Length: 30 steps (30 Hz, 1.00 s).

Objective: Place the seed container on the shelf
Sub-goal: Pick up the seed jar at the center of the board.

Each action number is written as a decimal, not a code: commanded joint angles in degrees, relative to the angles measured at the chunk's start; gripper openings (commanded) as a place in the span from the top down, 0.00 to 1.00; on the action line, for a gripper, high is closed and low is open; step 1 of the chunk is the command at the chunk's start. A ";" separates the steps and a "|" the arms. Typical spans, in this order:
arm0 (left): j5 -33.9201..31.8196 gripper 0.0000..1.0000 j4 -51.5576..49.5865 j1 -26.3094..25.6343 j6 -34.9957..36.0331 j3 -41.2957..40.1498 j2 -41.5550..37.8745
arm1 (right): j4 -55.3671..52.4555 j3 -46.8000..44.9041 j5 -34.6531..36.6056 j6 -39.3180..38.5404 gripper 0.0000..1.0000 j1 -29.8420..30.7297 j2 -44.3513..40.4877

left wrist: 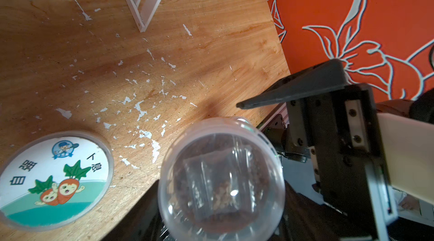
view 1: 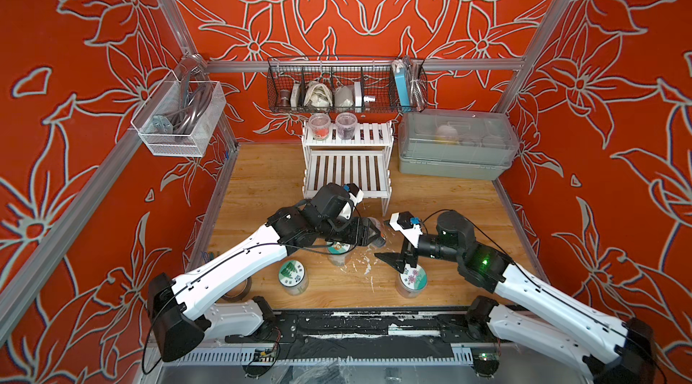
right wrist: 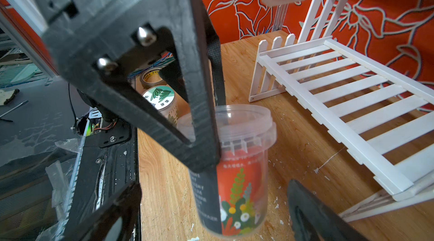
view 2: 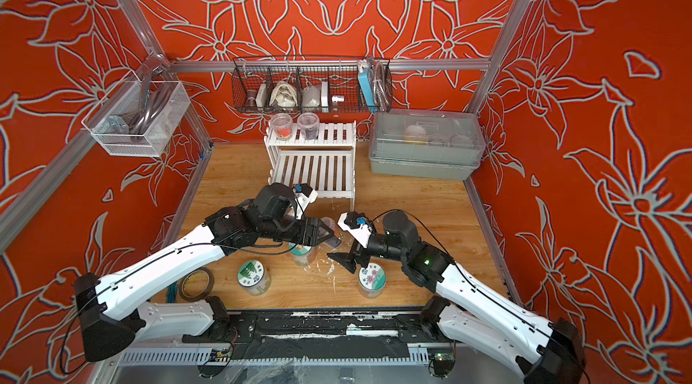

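Far left: tape roll (view 2: 196, 284) flat on desk (view 1: 262, 183), green-lidded jar (view 1: 293, 278) upright beside it. Carrot-lidded jar (view 1: 339, 249) partly under left arm.

Centre: left hand (view 1: 378, 236) half closed around seed container (right wrist: 244, 176), clear lid, orange flower label. Container tilted, held above desk just in front of shelf (view 1: 346, 172), not on it. Shelf's lower tier bare; two tubs (view 1: 319, 127) at left end of upper tier.

Right of container: right hand (view 1: 391, 264) spread wide, gripping nothing, tips just beside container. Flower-lidded jar (view 1: 413, 278) below it. Grey box (view 1: 455, 146) at rear right.
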 commanded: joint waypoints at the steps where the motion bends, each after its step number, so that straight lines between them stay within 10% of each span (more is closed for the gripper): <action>1: 1.24 0.33 1.44 0.36 -0.15 0.20 -1.40 | 1.50 1.48 -1.29 -1.17 0.00 0.43 1.30; 30: 1.51 0.33 0.22 0.41 1.16 0.82 0.88 | 1.11 6.59 -3.25 -0.62 0.20 0.59 9.62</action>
